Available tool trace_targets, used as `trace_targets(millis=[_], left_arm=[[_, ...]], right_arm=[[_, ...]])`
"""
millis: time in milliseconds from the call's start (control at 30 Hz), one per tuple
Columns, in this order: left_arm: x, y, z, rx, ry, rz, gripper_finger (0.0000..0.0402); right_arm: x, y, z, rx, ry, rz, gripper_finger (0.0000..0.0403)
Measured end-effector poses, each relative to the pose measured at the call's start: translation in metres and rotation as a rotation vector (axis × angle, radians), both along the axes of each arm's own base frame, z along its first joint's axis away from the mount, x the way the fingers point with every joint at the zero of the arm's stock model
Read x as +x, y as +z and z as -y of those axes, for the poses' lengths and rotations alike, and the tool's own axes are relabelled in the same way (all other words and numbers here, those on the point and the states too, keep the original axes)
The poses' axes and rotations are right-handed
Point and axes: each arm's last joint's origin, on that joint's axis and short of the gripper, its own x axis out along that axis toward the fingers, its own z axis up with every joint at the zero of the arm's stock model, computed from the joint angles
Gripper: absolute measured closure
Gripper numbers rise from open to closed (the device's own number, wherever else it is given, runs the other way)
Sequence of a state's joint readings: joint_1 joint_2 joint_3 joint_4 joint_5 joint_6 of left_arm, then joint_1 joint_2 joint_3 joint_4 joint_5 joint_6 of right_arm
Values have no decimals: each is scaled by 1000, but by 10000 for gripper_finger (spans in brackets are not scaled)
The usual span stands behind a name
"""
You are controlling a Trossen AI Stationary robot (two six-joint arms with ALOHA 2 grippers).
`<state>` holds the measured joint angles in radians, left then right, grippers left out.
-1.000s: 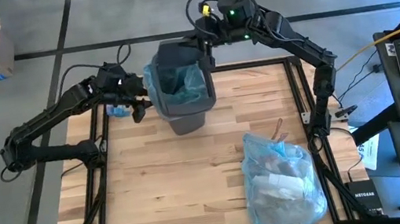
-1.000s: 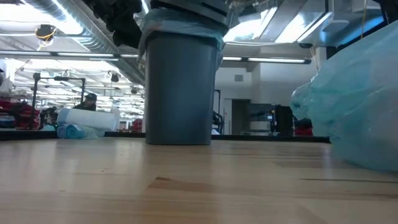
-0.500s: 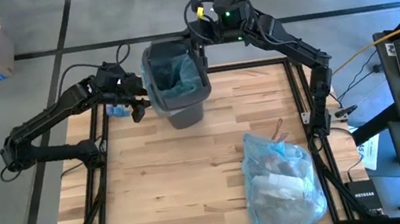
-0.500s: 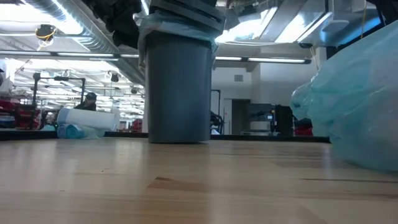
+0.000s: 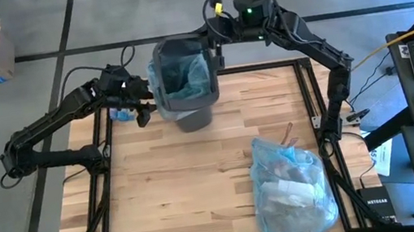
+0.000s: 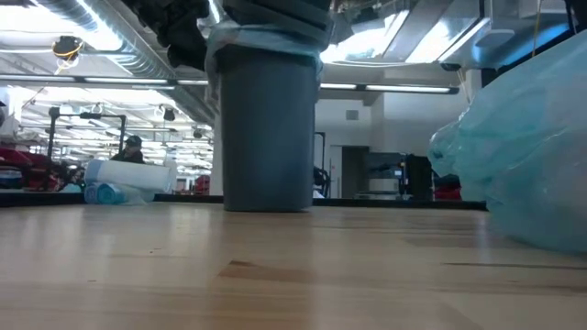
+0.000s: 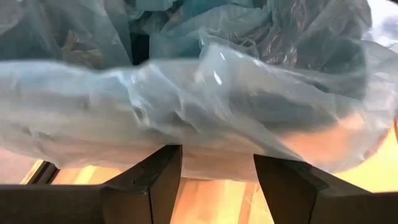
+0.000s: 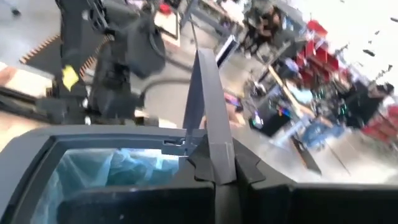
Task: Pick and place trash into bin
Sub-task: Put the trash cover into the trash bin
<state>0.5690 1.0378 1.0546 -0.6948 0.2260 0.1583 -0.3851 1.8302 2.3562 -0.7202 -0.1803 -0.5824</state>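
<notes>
The dark grey bin point(image 5: 186, 94), lined with a light blue bag, stands on its base at the table's far side point(image 6: 268, 128). My right gripper point(image 5: 216, 51) is shut on its rim at the far right side. My left gripper point(image 5: 143, 111) is open beside the bin's left wall, and its fingers point(image 7: 144, 186) stand just short of the liner's overhang point(image 7: 199, 106); whether they touch it I cannot tell. The trash point(image 5: 292, 190), white paper and wrap, lies packed in a clear bluish bag on the table's near right point(image 6: 532, 137). My right gripper holds the bin by its rim point(image 8: 180, 138) on the far right side, the fingers point(image 8: 208, 124) closed over the rim's edge from above and from the right. The bin stays upright with its base on the table.
A white and blue roll point(image 6: 124, 179) lies at the table's far left edge, under my left arm point(image 5: 118, 113). A thin dark stick point(image 5: 287, 131) pokes out by the bag's far end. Bare wood point(image 5: 176, 186) spreads between the bin and the near edge.
My right gripper has dragged the bin by its rim toward the far edge, first swinging it left, then back a little to the right. The bin has slid along the table and rocked slightly. My left gripper has kept its place and stayed open.
</notes>
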Motion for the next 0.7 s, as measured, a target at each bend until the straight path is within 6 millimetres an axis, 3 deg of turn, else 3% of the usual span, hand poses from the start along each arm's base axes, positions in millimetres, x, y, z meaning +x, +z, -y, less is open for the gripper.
trace_targets(millis=[167,367,600,700], left_arm=[[0,0,0,-1,0,-1,208],[0,0,0,0,-2,-3,208],[0,0,0,1,-1,-2,208],[0,0,0,3,-3,-3,208]], right_arm=[[-15,-2,-3,9,-82,-101,397],[-34,13,-10,9,-91,-58,397],[-20,19,-7,-32,-15,68,397],[-8,12,-2,-43,-3,61,396]])
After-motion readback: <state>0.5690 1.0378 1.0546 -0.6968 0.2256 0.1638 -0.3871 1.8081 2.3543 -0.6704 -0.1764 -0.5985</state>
